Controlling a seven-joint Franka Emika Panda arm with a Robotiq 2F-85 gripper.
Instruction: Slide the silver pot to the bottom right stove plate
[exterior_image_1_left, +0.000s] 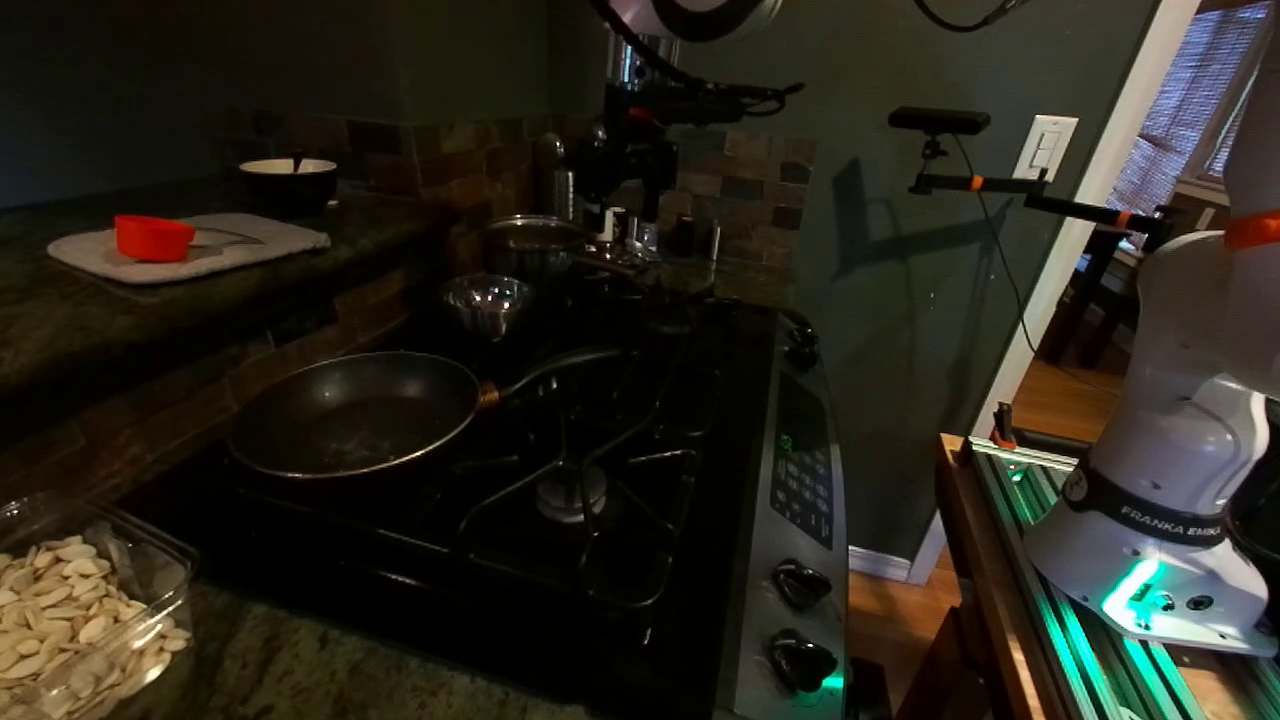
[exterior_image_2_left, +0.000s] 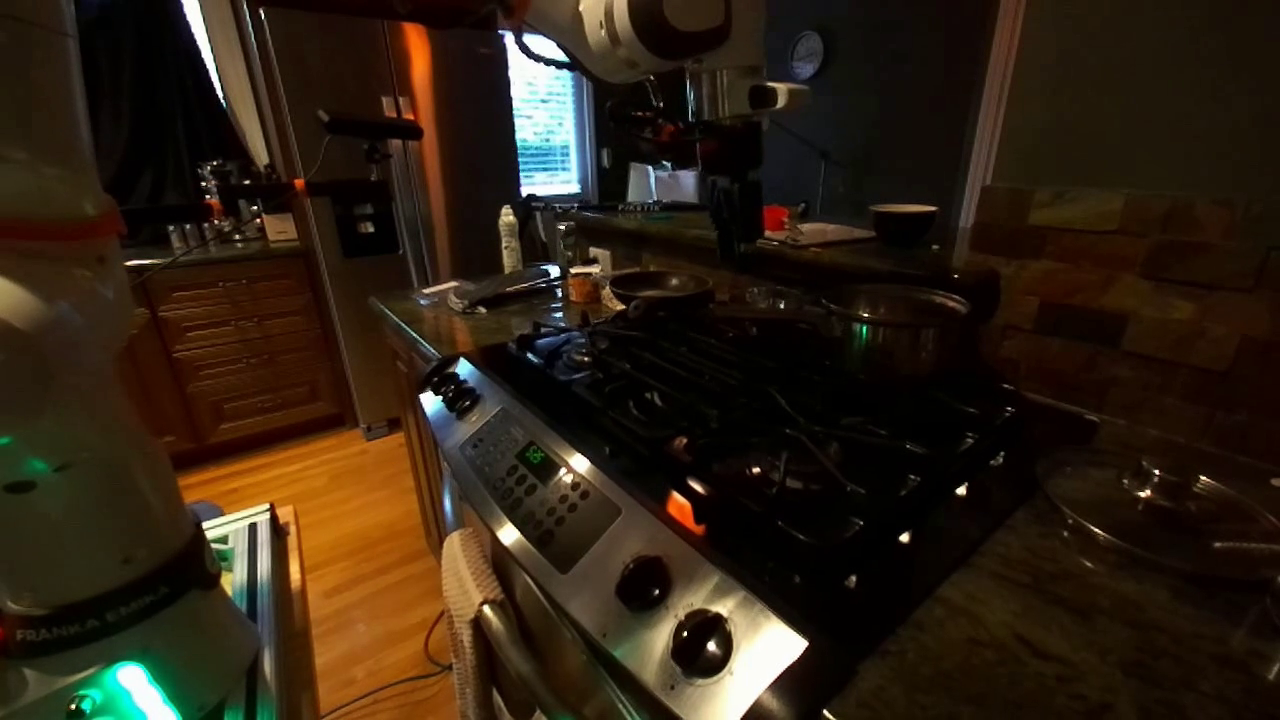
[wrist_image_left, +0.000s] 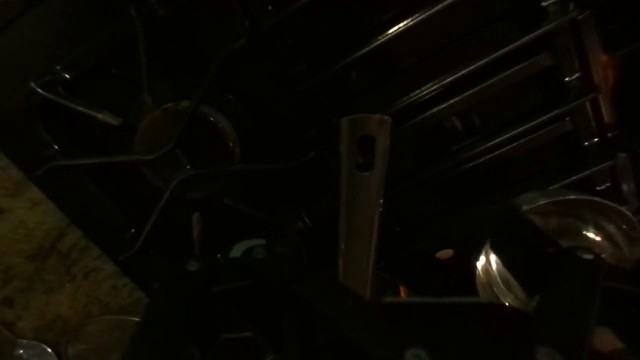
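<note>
Raised gripper (exterior_image_1_left: 625, 212) with parted, empty jaws.
Silver pot (exterior_image_1_left: 487, 303) at two o'clock from frying pan (exterior_image_1_left: 352, 422) in an exterior view; in wrist view only, saucepan handle (wrist_image_left: 361, 220) visibly holed.

The white, orange-banded arm (exterior_image_1_left: 1180, 440) reads FRANKA EMIKA; its dim tool (exterior_image_1_left: 622, 205) seems black.

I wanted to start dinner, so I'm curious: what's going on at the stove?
A robot arm hangs over the stove, its jaws apart and holding nothing that I can see. What I take to be the silver pot, the one with a long handle, stands at the back right, so sliding it to the bottom right plate is still to be done. A shiny metal bowl and a dark frying pan share the stove.
</note>
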